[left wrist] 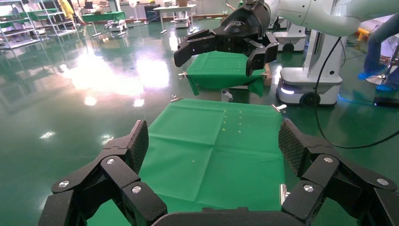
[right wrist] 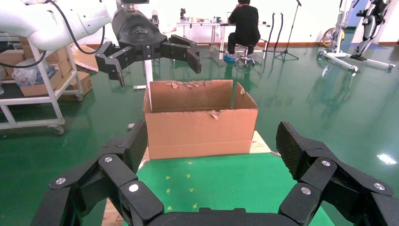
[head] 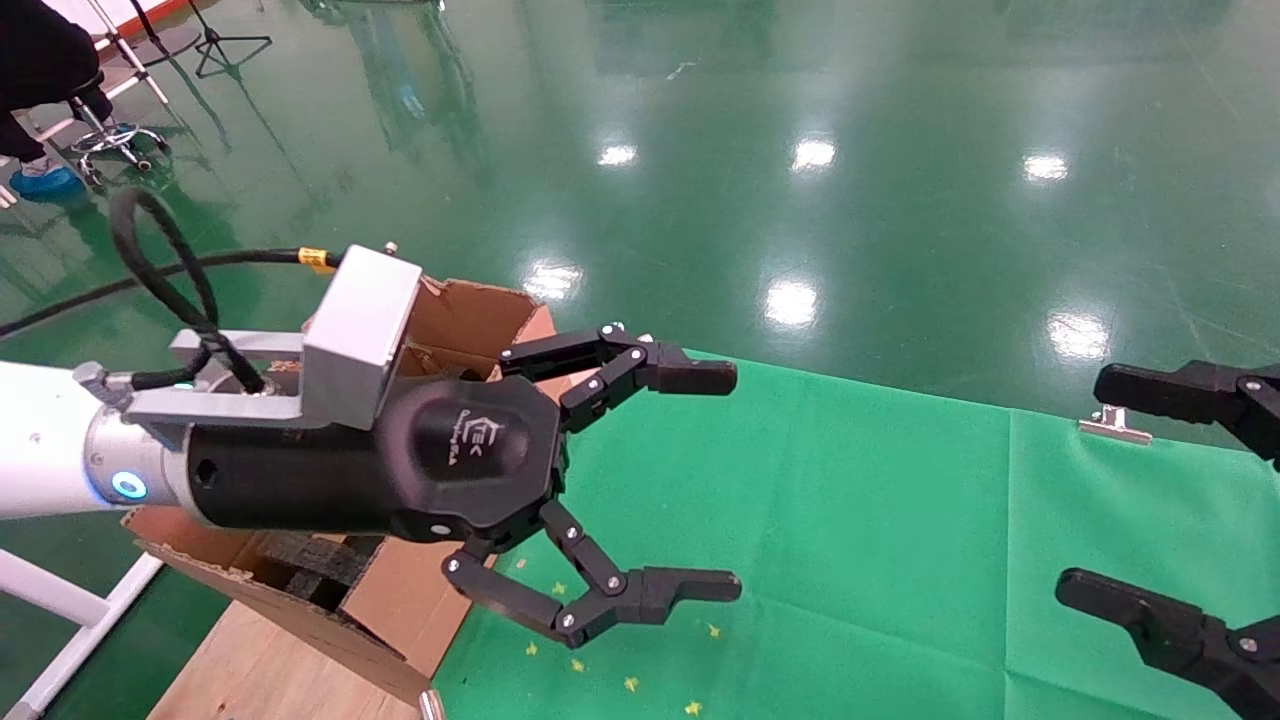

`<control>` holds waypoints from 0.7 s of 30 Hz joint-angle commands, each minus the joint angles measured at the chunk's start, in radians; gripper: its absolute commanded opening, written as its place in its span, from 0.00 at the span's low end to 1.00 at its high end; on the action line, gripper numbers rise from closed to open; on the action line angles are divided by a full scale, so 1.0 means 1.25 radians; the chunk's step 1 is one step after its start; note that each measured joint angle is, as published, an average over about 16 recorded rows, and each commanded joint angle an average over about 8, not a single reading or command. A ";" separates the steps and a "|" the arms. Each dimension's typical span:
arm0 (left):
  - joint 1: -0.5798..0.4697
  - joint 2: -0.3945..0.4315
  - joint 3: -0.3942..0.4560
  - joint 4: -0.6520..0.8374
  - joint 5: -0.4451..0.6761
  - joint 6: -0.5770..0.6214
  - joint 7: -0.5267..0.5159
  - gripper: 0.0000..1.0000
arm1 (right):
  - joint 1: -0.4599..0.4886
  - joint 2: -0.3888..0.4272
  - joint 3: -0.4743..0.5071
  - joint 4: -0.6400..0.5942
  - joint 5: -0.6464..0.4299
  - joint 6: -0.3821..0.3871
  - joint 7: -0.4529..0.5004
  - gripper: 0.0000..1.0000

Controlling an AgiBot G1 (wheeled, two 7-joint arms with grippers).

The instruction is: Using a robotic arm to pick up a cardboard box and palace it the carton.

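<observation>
**Q:** Status? Which step?

**A:** Either pre-pick or just after a drop, I can't tell which. My left gripper [head: 735, 480] hangs in the air just past the carton [right wrist: 200, 125], fingers [head: 690, 377] spread wide with nothing between them. My right gripper [head: 1085, 485] sits well off to the other side over the green cloth surface [head: 880, 520], fingers also wide apart and holding nothing.

**Q:** Where's the cardboard box?

**A:** Not visible in any view. The cloth ahead of both sets of fingers shows only small yellow specks [head: 630, 683] and a metal clip [head: 1114, 426] at the far edge near my right fingers.

**Q:** Carton contents?

**A:** Flaps up, ragged edges. Behind my left wrist I see dark foam pieces [head: 315, 565] inside. The rest of the interior is hidden by my arm, and from the right wrist only the outer wall and the inside of the far wall show. The box could be in there; can't confirm.

**Q:** Next move?

**A:** My guess: locate the box first. If it's not in the carton, bring the open left fingers down over it, close across the narrow side, then lift clear of the flaps.
</observation>
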 commanded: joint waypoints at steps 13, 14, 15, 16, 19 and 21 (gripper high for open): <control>-0.001 0.000 0.000 0.000 0.001 0.000 0.000 1.00 | 0.000 0.000 0.000 0.000 0.000 0.000 0.000 1.00; -0.001 0.000 0.000 0.000 0.001 0.000 0.000 1.00 | 0.000 0.000 0.000 0.000 0.000 0.000 0.000 1.00; -0.001 0.000 0.000 0.000 0.001 0.000 0.000 1.00 | 0.000 0.000 0.000 0.000 0.000 0.000 0.000 1.00; -0.001 0.000 0.000 0.000 0.001 0.000 0.000 1.00 | 0.000 0.000 0.000 0.000 0.000 0.000 0.000 1.00; -0.001 0.000 0.000 0.000 0.001 0.000 0.000 1.00 | 0.000 0.000 0.000 0.000 0.000 0.000 0.000 1.00; -0.001 0.000 0.000 0.000 0.001 0.000 0.000 1.00 | 0.000 0.000 0.000 0.000 0.000 0.000 0.000 1.00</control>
